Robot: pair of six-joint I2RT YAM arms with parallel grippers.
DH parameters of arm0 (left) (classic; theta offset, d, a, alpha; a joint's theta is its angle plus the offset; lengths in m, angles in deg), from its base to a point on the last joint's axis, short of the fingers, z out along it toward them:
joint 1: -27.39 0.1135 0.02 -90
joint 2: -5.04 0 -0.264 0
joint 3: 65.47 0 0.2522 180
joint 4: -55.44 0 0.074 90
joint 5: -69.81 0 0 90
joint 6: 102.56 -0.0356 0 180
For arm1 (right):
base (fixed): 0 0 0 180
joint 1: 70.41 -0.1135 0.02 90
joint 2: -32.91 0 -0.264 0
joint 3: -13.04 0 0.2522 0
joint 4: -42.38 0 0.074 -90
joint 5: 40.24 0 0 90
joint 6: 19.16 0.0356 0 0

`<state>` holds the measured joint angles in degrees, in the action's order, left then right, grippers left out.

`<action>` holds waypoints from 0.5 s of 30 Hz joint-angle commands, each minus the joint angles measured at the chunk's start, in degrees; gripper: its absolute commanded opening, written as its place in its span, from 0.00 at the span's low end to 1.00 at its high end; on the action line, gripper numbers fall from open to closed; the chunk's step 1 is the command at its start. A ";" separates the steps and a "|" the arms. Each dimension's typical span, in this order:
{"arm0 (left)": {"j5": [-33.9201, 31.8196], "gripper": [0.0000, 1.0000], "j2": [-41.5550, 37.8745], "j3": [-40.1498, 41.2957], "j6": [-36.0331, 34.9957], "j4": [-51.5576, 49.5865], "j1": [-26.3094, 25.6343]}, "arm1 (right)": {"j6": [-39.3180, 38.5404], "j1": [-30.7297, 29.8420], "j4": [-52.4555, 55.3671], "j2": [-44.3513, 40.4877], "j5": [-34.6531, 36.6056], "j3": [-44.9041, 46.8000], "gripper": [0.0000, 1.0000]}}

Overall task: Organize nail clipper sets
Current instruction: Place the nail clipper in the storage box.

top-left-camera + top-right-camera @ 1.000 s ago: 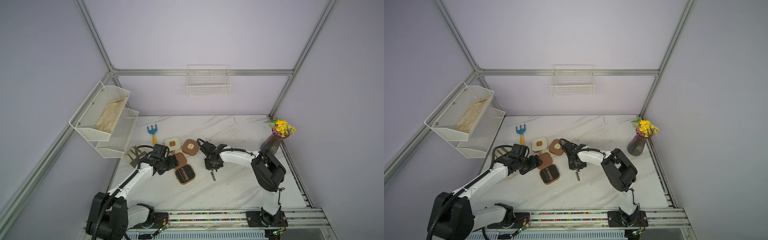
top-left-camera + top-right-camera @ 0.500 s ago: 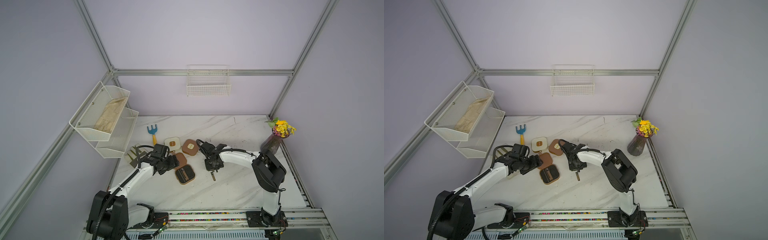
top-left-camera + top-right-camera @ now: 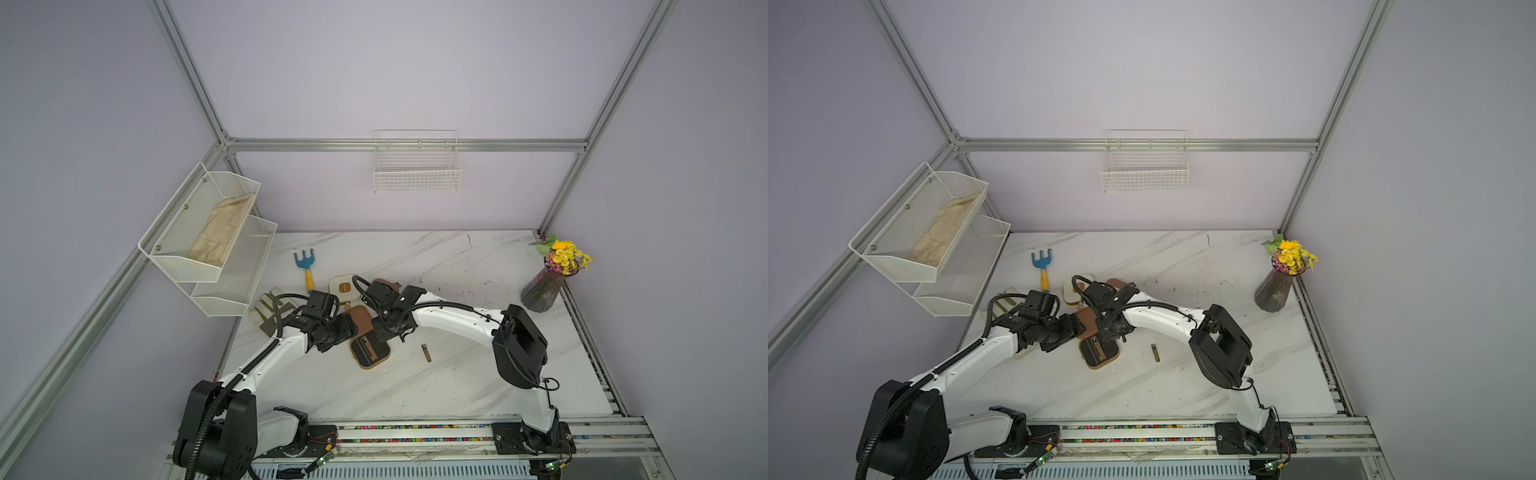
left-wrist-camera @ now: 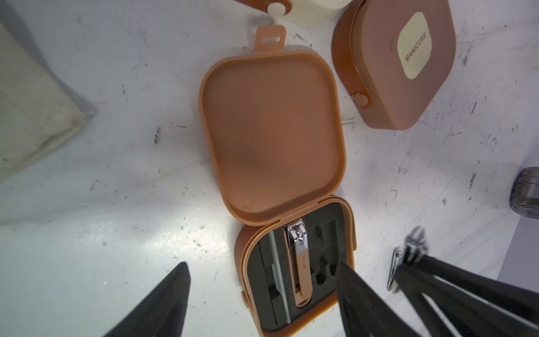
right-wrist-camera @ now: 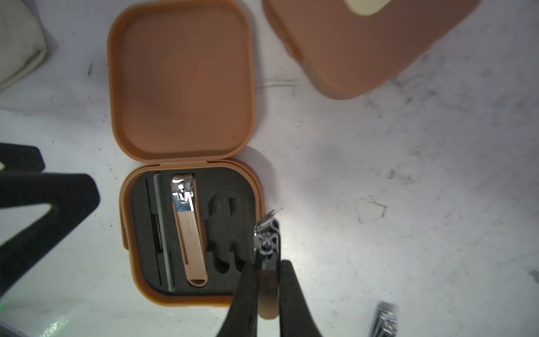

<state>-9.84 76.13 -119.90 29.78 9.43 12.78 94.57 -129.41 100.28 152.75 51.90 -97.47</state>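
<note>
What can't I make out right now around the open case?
Held clipper: its back half, right wrist view, hidden within the right gripper.
Loose clipper: right wrist view, blurred, cut by the frame edge; tiny in top views.
Closed brown case: both top views, mostly behind the right arm.
Cream case: left wrist view, cut by the edge.

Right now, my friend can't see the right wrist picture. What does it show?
The right gripper pinches a small clipper by the edge of an open brown case. Inside, a bronze clipper lies in black foam beside an empty slot. A closed brown case sits nearby on the white table.
</note>
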 commanded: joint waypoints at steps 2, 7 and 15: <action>1.20 0.77 -0.27 2.08 -0.42 0.55 0.19 | -1.83 -1.41 1.41 3.48 -1.60 -3.02 0.05; 1.34 0.74 0.27 2.39 -0.15 0.43 0.16 | -1.77 -1.81 0.79 4.85 -2.13 -3.32 0.05; 1.29 0.71 1.55 2.96 -0.16 0.58 0.19 | -0.05 -1.91 0.35 6.02 -2.47 -3.34 0.05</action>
<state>-9.45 77.51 -118.92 29.83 9.41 12.78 93.35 -131.20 100.28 157.77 49.82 -99.96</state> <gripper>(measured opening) 0.713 0.137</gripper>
